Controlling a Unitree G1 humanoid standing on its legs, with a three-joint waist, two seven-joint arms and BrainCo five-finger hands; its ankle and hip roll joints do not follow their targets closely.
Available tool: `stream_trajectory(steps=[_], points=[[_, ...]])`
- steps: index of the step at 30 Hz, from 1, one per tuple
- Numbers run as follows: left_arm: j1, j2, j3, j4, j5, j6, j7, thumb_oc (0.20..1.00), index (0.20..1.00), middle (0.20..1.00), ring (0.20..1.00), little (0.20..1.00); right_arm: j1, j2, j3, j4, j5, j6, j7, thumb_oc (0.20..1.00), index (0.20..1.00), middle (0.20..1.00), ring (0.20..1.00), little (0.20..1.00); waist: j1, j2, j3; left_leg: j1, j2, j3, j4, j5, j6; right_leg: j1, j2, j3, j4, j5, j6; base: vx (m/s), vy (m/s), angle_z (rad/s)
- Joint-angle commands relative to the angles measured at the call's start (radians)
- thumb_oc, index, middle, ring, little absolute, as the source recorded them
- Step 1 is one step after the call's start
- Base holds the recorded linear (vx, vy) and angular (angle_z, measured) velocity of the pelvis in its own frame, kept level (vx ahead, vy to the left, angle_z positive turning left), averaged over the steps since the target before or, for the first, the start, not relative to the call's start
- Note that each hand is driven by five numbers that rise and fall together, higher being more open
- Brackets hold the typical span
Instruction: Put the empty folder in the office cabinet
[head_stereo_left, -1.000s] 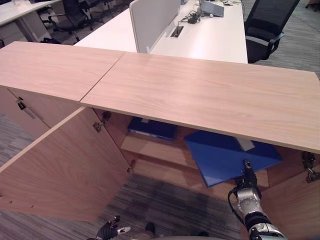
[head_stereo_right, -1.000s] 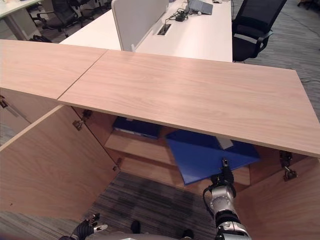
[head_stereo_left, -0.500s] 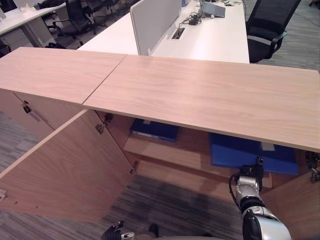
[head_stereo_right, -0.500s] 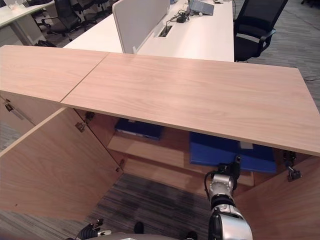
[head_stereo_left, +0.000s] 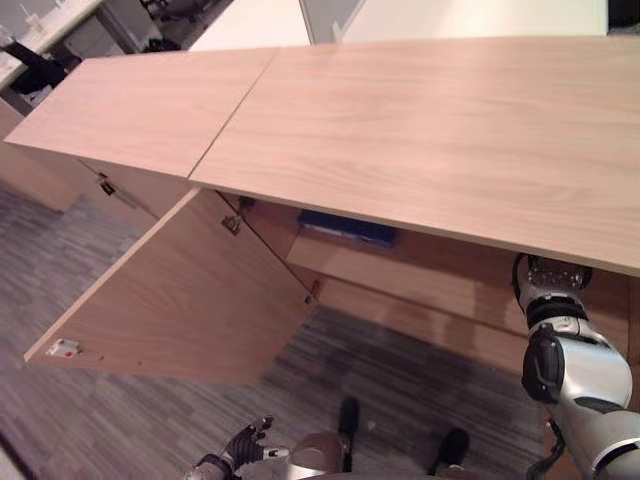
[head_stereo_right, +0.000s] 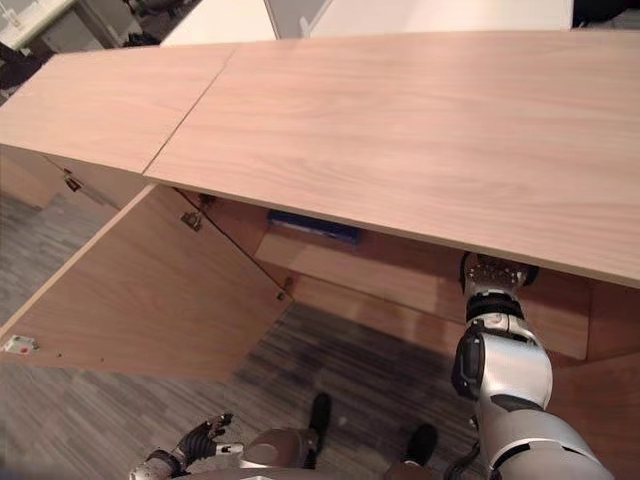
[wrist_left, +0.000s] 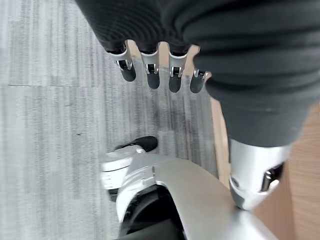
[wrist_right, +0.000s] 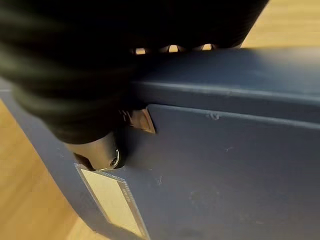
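While the right robot hand (wrist_right: 100, 145) reaches under the cabinet (head_stereo_left: 430, 130) top, thumb against the folder (wrist_right: 225, 165) on the shelf, grip unclear, placement looks nearly done; release remains. Left robot hand (wrist_left: 155, 75) hangs relaxed.

Office: wooden cabinet (head_stereo_left: 430, 130), grey carpet (head_stereo_left: 120, 420), desks (head_stereo_left: 260, 20).

Count from my end: 2 blue folders — one (head_stereo_left: 347, 228) on the shelf at 12 o'clock, one (wrist_right: 230, 165) in the right wrist cam. 1 cabinet (head_stereo_left: 430, 130) w/ 2 open doors (head_stereo_left: 180, 300) at 9 and 3 o'clock. 2 robot hands: left (head_stereo_left: 243, 443) at 7 o'clock, right (wrist_right: 100, 150) against 2nd folder.
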Motion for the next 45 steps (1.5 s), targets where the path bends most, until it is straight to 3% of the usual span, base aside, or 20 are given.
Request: stream_trajectory(steps=[1,7,19,27,29,32,35,45], points=[[-0.040,0.047,-0.072,0.014,0.001,-0.025,-0.014,1.000,1.000,1.000,1.000,1.000,-0.062,-0.064,0.051,0.018,-0.013,-0.010,0.026,0.200,0.200,0.200,0.200,0.200,0.025,-0.066,0.026,-0.010,-0.039,0.003,0.043,-0.063,0.027,-0.050,-0.074,0.073,0.220,-0.181,0.070,-0.13,0.004,0.09],[-0.093,0.048,-0.084,0.056,-0.010,-0.022,0.001,1.000,1.000,1.000,1.000,1.000,-0.159,-0.115,0.102,0.062,-0.021,0.001,0.021,0.200,0.200,0.200,0.200,0.200,0.028,-0.062,0.063,-0.130,-0.037,0.022,0.155,-0.098,0.017,-0.175,-0.103,0.106,0.342,-0.222,0.068,-0.04,-0.007,0.03],[-0.115,0.141,-0.100,-0.066,-0.067,-0.027,-0.012,1.000,1.000,1.000,1.000,1.000,-0.302,-0.270,0.165,0.124,0.024,0.010,0.022,0.200,0.200,0.200,0.200,0.200,0.041,-0.040,0.098,-0.362,-0.043,0.009,0.358,-0.163,0.003,-0.425,-0.129,0.132,0.588,-0.307,0.066,-0.04,-0.037,0.06],[-0.112,0.186,-0.096,-0.104,-0.077,-0.028,-0.017,1.000,1.000,1.000,1.000,1.000,-0.340,-0.302,0.189,0.148,0.032,0.019,0.027,0.200,0.200,0.200,0.200,0.200,0.035,-0.028,0.112,-0.437,-0.045,-0.005,0.444,-0.194,0.004,-0.505,-0.145,0.141,0.690,-0.351,0.062,-0.01,-0.039,0.07],[-0.111,0.193,-0.092,-0.117,-0.089,-0.028,-0.018,1.000,1.000,1.000,1.000,1.000,-0.349,-0.316,0.202,0.150,0.026,0.023,0.027,0.200,0.200,0.200,0.200,0.200,0.032,-0.026,0.110,-0.448,-0.047,-0.012,0.465,-0.223,0.001,-0.519,-0.147,0.158,0.715,-0.384,0.068,0.03,-0.036,0.04],[-0.107,0.207,-0.093,-0.133,-0.095,-0.027,-0.023,1.000,1.000,1.000,1.000,1.000,-0.365,-0.334,0.220,0.162,0.015,0.034,0.026,0.200,0.200,0.200,0.200,0.200,0.033,-0.019,0.120,-0.486,-0.045,-0.008,0.504,-0.214,0.002,-0.553,-0.156,0.147,0.746,-0.380,0.056,-0.05,-0.021,0.01],[-0.101,0.226,-0.087,-0.151,-0.102,-0.027,-0.019,1.000,1.000,1.000,1.000,1.000,-0.384,-0.344,0.232,0.168,0.012,0.036,0.019,0.200,0.200,0.200,0.200,0.200,0.026,-0.019,0.119,-0.513,-0.047,-0.018,0.554,-0.257,0.001,-0.585,-0.158,0.168,0.796,-0.422,0.059,0.05,-0.047,0.02],[-0.087,0.268,-0.096,-0.214,-0.107,-0.024,-0.026,1.000,1.000,1.000,1.000,1.000,-0.429,-0.336,0.275,0.174,-0.004,0.049,0.008,0.200,0.200,0.200,0.200,0.200,0.023,-0.024,0.122,-0.563,-0.047,-0.027,0.576,-0.267,0.005,-0.643,-0.157,0.170,0.834,-0.439,0.052,-0.01,-0.016,0.02]])
